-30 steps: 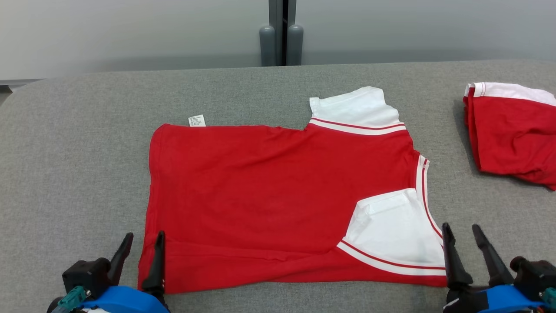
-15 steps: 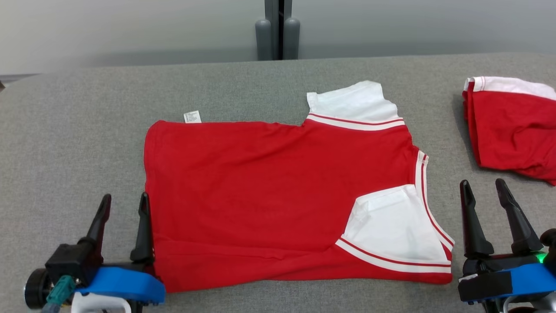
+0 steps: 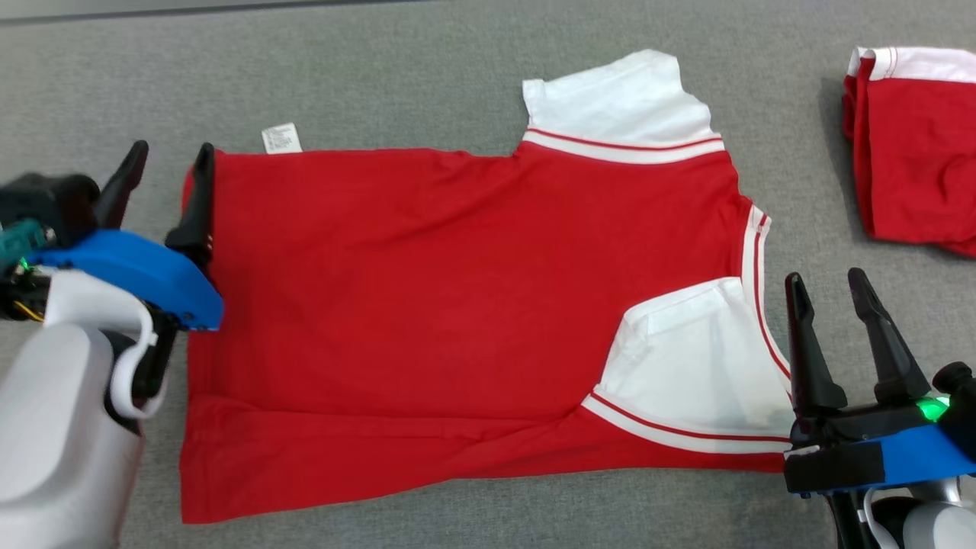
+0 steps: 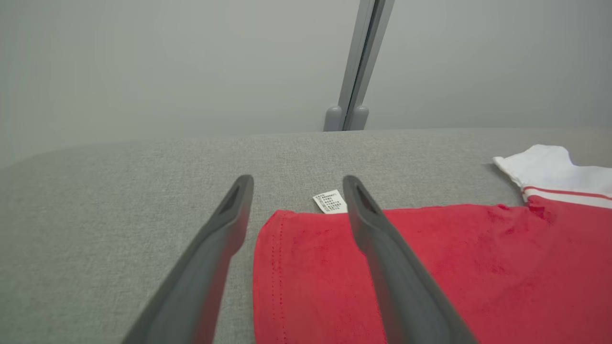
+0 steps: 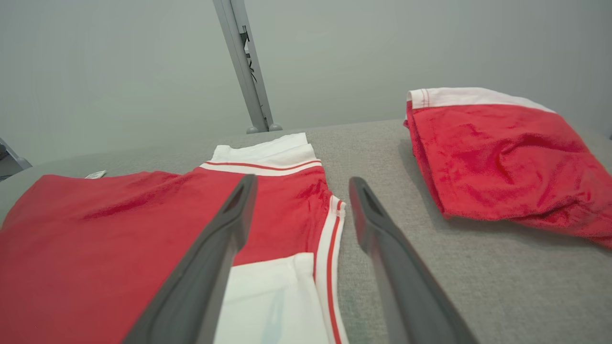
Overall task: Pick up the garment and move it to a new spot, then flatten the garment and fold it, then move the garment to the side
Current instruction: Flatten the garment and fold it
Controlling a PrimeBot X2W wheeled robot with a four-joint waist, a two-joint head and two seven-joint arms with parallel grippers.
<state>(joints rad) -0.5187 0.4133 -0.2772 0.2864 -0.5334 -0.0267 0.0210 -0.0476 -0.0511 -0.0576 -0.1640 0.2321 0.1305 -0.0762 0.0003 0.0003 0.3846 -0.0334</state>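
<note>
The garment (image 3: 457,282) is a red T-shirt with white sleeves, lying flat on the grey table with one sleeve folded in over its near right part. My left gripper (image 3: 171,156) stands open at the shirt's far left corner, one finger over the hem, empty. In the left wrist view the garment (image 4: 430,267) lies under the right finger, and its white label (image 4: 330,201) sticks out beyond the edge. My right gripper (image 3: 825,280) is open beside the collar edge, empty. The right wrist view has the garment (image 5: 95,229) below its left finger.
A second red and white garment (image 3: 915,152), folded, lies at the far right of the grey table (image 3: 427,69); it is also in the right wrist view as the folded garment (image 5: 497,153). A grey post (image 4: 356,71) stands behind the table.
The head camera has tipped down and closer. My left gripper has travelled from the shirt's near left corner to its far left corner. The right gripper moved forward along the collar side.
</note>
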